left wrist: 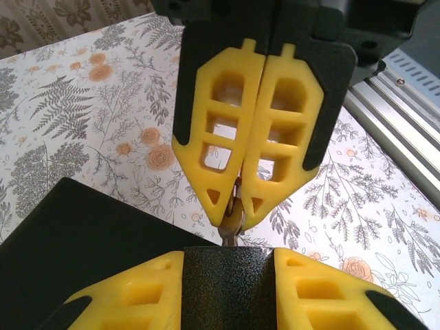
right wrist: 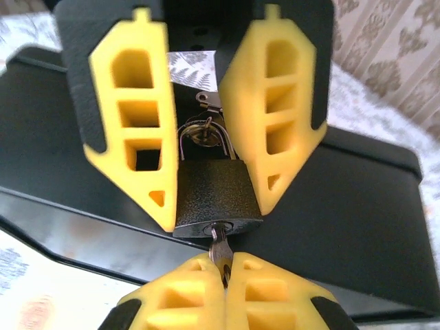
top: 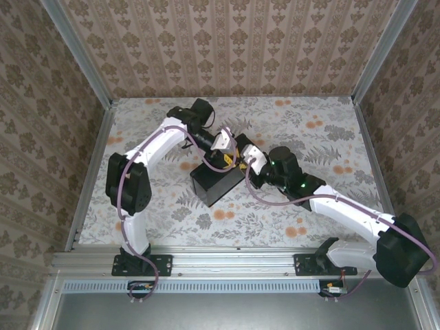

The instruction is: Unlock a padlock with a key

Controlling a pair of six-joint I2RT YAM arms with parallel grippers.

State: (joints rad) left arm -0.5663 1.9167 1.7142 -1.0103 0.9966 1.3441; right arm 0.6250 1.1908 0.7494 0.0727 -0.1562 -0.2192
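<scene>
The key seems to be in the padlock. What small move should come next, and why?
Probably the right hand should twist the key: its blade is in the padlock, which the left hand clamps, and the shackle looks closed.

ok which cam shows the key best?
Right wrist. The key is sharp and central, its blade entering the padlock keyway, head pinched in the right claw. Left wrist shows a sliver of the key at that claw's tips. In the top external view it is too small to make out.
</scene>
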